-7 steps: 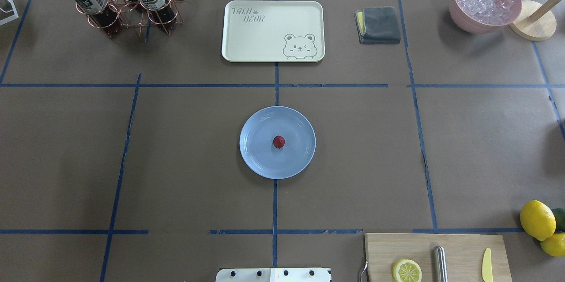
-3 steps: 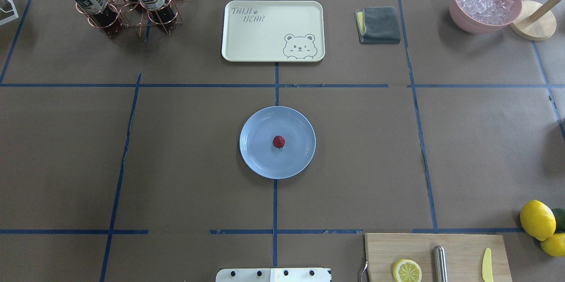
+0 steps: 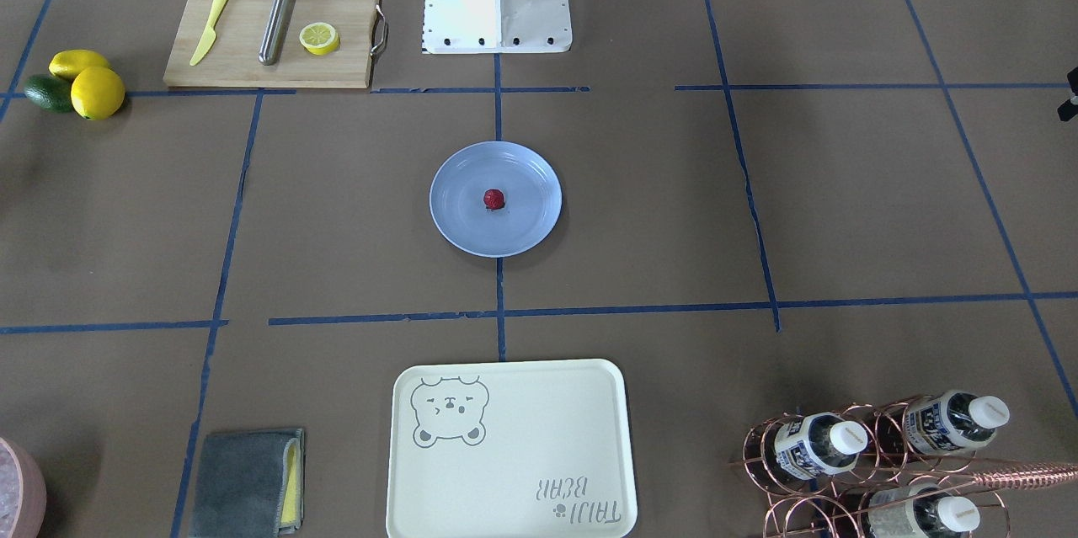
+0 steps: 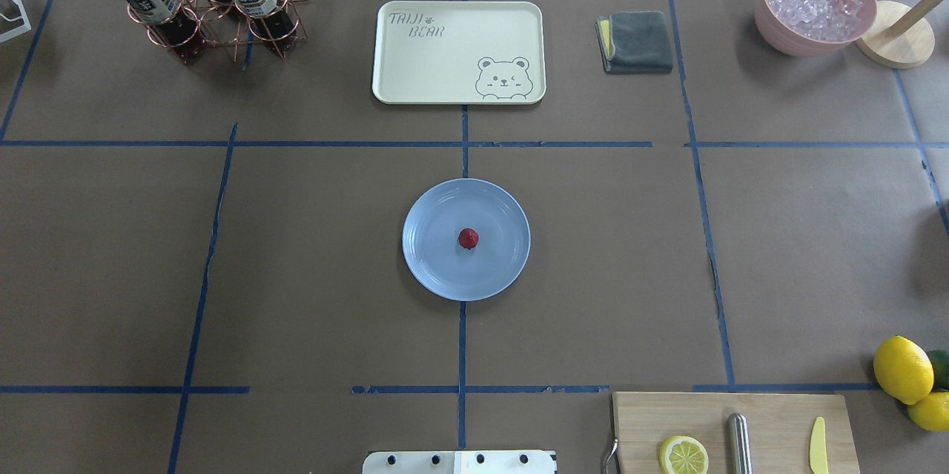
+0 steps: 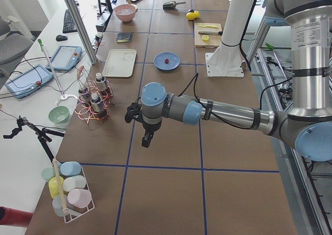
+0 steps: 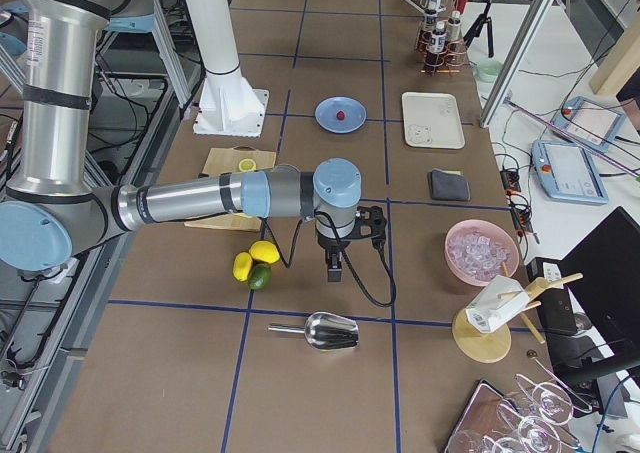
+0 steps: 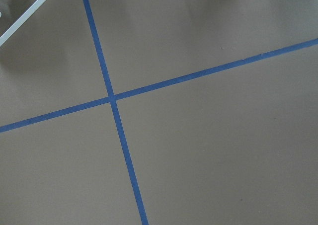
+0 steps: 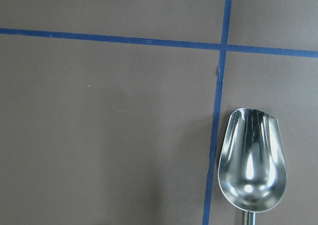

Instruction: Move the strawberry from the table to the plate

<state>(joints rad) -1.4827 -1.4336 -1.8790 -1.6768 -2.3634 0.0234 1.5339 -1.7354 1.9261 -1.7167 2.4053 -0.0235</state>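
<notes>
The small dark red strawberry (image 4: 468,238) (image 3: 493,199) lies at the middle of the light blue-grey plate (image 4: 437,270) (image 3: 459,222), which sits at the centre of the brown table (image 4: 296,251). Neither arm shows in the overhead view, and only a bit of the left one shows at the right edge of the front-facing view. In the exterior left view my left gripper (image 5: 147,139) hangs over bare table far from the plate (image 5: 174,63). My right gripper (image 6: 334,266) hangs near the lemons in the exterior right view, well away from the plate (image 6: 328,111). I cannot tell whether either gripper is open or shut.
A cream bear-print tray (image 4: 458,51) lies beyond the plate. A cutting board (image 4: 734,429) with a lemon half is at the near right, lemons (image 4: 902,369) beside it. A bottle rack (image 4: 207,7), grey cloth (image 4: 636,41) and ice bowl (image 4: 814,3) line the far edge. A metal scoop (image 8: 252,160) lies below the right wrist.
</notes>
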